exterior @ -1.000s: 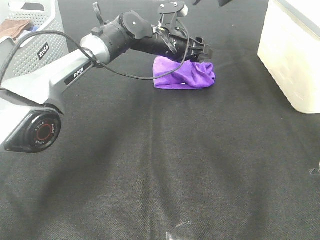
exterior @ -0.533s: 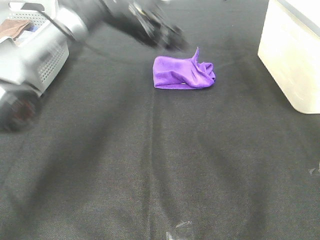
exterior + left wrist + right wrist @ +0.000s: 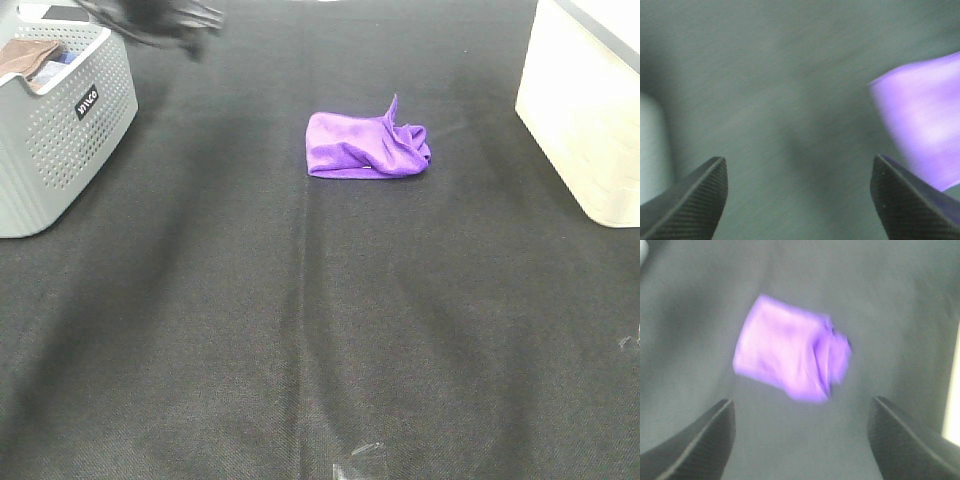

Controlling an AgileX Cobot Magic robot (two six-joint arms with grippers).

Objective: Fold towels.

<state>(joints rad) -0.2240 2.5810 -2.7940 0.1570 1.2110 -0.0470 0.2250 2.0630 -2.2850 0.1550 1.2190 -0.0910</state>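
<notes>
Your left claw (image 3: 797, 200) is spread wide and empty above the dark desk (image 3: 300, 330), beside the grey basket (image 3: 60, 130). Your right claw (image 3: 800, 435) is likewise spread, hovering over the bunched purple towel (image 3: 367, 145) lying mid-desk, near a cream bin (image 3: 585, 110).

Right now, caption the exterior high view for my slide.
Crumpled purple towel lies on black table between grey basket and cream bin.

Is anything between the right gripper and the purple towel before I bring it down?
Nothing visible. In the right wrist view the right gripper is open, with only bare black cloth between it and the crumpled purple towel. The grey basket and the white bin stand well off to either side.
</notes>
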